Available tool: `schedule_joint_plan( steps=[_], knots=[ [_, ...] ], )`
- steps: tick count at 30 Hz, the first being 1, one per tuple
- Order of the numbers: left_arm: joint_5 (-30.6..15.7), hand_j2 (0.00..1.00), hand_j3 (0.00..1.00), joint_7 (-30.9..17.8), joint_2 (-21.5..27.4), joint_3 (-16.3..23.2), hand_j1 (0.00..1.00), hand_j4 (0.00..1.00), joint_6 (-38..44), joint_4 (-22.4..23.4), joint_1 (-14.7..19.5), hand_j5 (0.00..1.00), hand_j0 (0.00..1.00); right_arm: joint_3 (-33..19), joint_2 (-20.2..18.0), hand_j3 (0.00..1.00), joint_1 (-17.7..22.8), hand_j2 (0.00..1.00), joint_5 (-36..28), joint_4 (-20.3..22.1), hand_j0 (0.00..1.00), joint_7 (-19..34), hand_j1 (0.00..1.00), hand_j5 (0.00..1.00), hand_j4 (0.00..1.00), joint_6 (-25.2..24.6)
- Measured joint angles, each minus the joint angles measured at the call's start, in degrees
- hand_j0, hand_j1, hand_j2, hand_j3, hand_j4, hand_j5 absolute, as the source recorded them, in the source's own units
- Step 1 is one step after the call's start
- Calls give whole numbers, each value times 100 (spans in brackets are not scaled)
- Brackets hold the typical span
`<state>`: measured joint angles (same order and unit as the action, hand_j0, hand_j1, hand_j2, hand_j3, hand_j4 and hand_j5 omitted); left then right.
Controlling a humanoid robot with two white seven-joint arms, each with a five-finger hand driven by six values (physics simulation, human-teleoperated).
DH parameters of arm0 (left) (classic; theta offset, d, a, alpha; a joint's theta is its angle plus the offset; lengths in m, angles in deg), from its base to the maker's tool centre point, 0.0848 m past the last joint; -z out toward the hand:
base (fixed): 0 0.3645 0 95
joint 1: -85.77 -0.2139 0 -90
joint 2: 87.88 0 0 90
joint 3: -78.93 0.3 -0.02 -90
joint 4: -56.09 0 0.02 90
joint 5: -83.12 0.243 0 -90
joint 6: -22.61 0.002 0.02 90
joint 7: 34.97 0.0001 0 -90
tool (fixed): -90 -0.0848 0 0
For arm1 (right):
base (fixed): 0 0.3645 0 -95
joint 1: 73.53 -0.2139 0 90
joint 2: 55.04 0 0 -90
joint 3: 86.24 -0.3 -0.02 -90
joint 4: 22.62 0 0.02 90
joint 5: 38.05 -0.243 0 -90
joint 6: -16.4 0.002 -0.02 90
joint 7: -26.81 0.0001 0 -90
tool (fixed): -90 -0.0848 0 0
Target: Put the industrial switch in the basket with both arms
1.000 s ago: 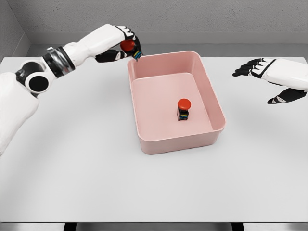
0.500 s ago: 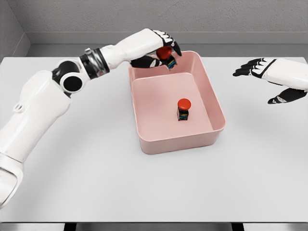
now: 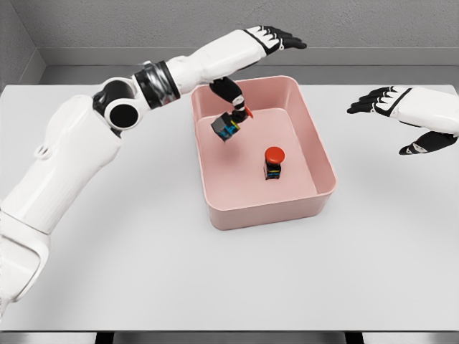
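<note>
A pink basket (image 3: 262, 211) sits in the middle of the white table. Inside it, one industrial switch (image 3: 273, 163) with a red button stands upright on the floor, right of centre. A second switch (image 3: 229, 125) is tilted over in the air over the basket's back left part, its red button turned up and to the right. My left hand (image 3: 268, 39) is stretched over the basket's back rim with its fingers spread, and its thumb (image 3: 231, 92) hangs down to the tilted switch's red button, with no gap seen between them. My right hand (image 3: 401, 107) hovers open beyond the basket's right side.
The white table (image 3: 129, 272) runs wide in front of and beside the basket. A grey wall (image 3: 344, 21) stands behind the table's back edge. My left arm (image 3: 150, 82) crosses above the table's back left.
My left hand carried the second switch right over the basket's back rim, then spread its fingers and let go. That switch has dropped lower and tipped over. The right hand has not moved.
</note>
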<state>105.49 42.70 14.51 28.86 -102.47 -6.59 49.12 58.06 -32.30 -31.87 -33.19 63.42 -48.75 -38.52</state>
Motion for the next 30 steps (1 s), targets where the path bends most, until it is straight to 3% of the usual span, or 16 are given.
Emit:
schedule_joint_plan(
  steps=[13,20,30],
  knots=[
    [-70,100,100,-1,209,-76,100,100,1,19,-35,100,100,4,17,100,0,100,0,0,100,6,100,100,100,0],
    [-248,100,100,12,1174,-128,100,100,1,-25,-167,100,100,4,16,100,0,100,0,1,100,9,100,100,100,0],
    [-516,100,100,38,2481,-126,100,100,0,-304,-870,100,100,6,12,100,0,100,1,-1,100,17,100,100,100,0]
  ],
)
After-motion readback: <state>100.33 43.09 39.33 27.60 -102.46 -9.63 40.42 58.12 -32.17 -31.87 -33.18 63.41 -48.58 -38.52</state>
